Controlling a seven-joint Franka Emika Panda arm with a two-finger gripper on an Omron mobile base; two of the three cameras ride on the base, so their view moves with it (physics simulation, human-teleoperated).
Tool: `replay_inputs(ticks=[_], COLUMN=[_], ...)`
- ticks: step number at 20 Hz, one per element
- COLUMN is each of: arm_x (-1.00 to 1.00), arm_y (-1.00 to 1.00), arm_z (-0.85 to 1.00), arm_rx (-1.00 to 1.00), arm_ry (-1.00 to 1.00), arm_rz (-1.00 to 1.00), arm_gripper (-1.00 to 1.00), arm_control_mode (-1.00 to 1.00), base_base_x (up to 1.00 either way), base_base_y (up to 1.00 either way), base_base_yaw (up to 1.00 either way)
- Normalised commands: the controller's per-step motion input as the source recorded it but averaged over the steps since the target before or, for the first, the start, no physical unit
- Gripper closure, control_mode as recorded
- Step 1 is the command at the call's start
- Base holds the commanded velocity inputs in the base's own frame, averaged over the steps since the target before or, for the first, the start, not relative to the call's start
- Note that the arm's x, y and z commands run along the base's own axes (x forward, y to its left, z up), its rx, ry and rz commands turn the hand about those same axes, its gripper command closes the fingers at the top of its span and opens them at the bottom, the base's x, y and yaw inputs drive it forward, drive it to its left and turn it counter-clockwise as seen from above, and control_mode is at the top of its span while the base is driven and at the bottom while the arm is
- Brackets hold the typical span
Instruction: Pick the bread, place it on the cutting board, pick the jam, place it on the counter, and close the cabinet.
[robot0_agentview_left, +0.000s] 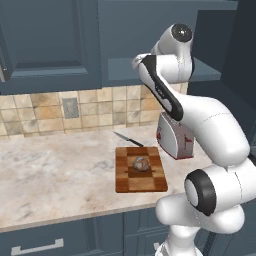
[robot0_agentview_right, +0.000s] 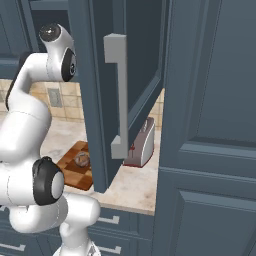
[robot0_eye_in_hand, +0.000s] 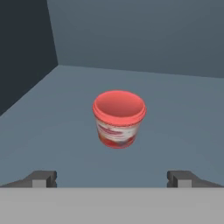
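Observation:
The bread (robot0_agentview_left: 141, 163) lies on the cutting board (robot0_agentview_left: 125, 180), which rests on the counter (robot0_agentview_left: 55, 170). Bread (robot0_agentview_right: 81, 159) and board (robot0_agentview_right: 70, 167) also show past the arm in the right base view. The jam (robot0_eye_in_hand: 118, 118), a red jar, stands upright on the shelf floor inside the cabinet (robot0_eye_in_hand: 183, 113), straight ahead of my gripper (robot0_eye_in_hand: 111, 178). The fingertips (robot0_eye_in_hand: 43, 178) are spread wide, open and short of the jar, with nothing between them. The cabinet door (robot0_agentview_right: 95, 100) with its silver bar handle (robot0_agentview_right: 119, 95) stands swung open. My arm reaches up into the cabinet (robot0_agentview_left: 165, 70).
A red and silver toaster (robot0_agentview_left: 175, 137) stands on the counter right of the board, under the open cabinet. A knife (robot0_agentview_left: 127, 139) lies behind the board. A tall dark cabinet front (robot0_agentview_right: 215, 125) fills the right side. An outlet (robot0_agentview_left: 70, 107) sits in the tiled wall.

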Motion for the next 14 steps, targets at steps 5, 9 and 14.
replay_inputs(ticks=[5, 9, 14], arm_x=[0.23, 0.28, 0.24], arm_y=[0.00, 0.00, 0.00], arm_z=[-0.16, -0.02, 0.00], arm_rx=[-0.02, 0.00, 0.00], arm_ry=[-0.02, -0.03, -0.03], arm_rz=[0.00, 0.00, 0.00], arm_gripper=[-1.00, -1.00, -1.00], arm_control_mode=[-1.00, -1.00, -1.00], base_base_x=[0.00, 0.00, 0.00], base_base_y=[0.00, 0.00, 0.00], base_base_yaw=[0.00, 0.00, 0.00])
